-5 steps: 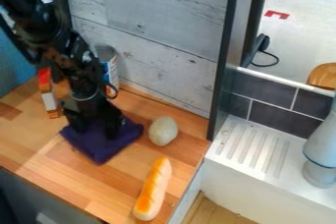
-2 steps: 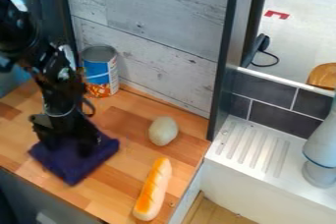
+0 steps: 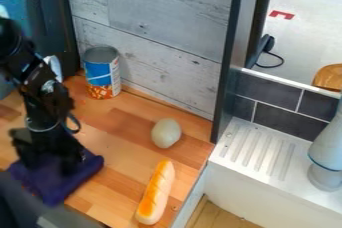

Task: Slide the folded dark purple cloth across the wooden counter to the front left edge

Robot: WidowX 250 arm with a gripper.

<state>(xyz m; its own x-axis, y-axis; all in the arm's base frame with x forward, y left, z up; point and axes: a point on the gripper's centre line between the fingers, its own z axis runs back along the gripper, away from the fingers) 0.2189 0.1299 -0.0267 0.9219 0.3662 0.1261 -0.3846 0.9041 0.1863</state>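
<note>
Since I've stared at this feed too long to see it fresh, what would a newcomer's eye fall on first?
Probably the black gripper down at a dark purple cloth, near the front edge of the wooden counter at lower left. Next, the orange-topped bread at lower middle, with a pale, egg-shaped thing behind it. The blue-and-orange can stands by the grey board wall.

Counter (image 3: 123, 144) bears purple cloth (image 3: 50, 186), can (image 3: 102, 73), oval object (image 3: 165, 133), bread (image 3: 155, 193).
</note>
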